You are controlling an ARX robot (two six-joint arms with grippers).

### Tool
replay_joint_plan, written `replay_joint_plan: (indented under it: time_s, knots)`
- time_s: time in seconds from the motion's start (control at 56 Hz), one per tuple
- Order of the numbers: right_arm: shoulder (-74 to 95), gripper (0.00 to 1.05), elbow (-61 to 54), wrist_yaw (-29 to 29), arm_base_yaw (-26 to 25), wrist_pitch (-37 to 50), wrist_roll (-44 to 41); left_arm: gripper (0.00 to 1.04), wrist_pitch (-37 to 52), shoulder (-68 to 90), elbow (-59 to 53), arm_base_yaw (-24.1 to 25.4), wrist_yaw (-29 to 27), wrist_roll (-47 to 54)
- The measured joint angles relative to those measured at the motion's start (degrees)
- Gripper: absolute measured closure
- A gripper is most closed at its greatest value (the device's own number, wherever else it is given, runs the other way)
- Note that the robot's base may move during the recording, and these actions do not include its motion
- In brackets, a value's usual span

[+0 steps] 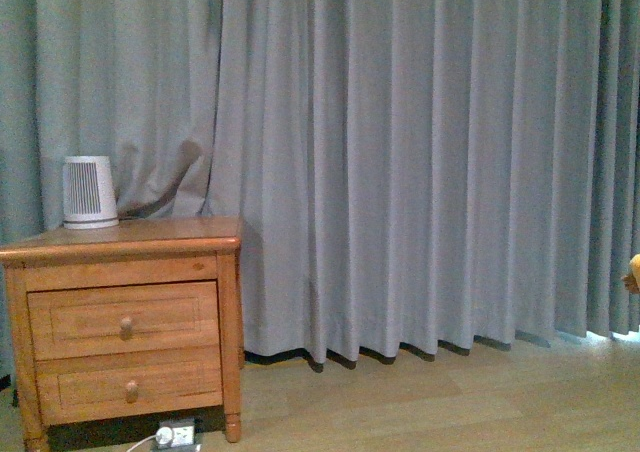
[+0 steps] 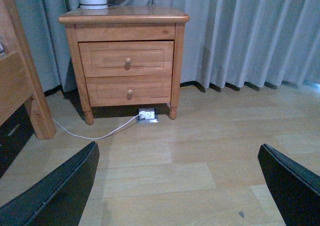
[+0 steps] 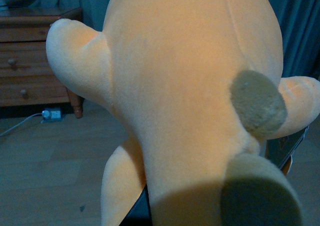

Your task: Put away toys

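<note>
Left fingers (image 2: 60,191) spread wide, nothing between them; bare floor (image 2: 200,151) ahead. Right fingers (image 3: 136,212) mostly hidden: dark slivers show either side of the plush toy (image 3: 190,86), which fills that wrist view, so judged clamped on its body. Toy's long axis runs outward from the right wrist, stubby limbs splayed sideways. Front view catches only an edge of the toy (image 1: 634,272) at far right, above floor level, so it hangs off the ground. Nightstand (image 1: 125,312), both drawers closed, stands far left, well apart from the toy and nearer the left arm. No bin in view. Judgement: right arm carries; left is free for a drawer knob (image 2: 128,62), if that is the destination
</note>
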Motion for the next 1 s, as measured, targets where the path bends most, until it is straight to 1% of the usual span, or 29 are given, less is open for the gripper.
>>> replay_joint_plan:
  time_s: [1.0]
  knots:
    - [0.0, 0.98, 0.0, -0.11, 0.0, 0.0, -0.02, 0.06, 0.0, -0.02, 0.0, 0.02, -0.07, -0.02]
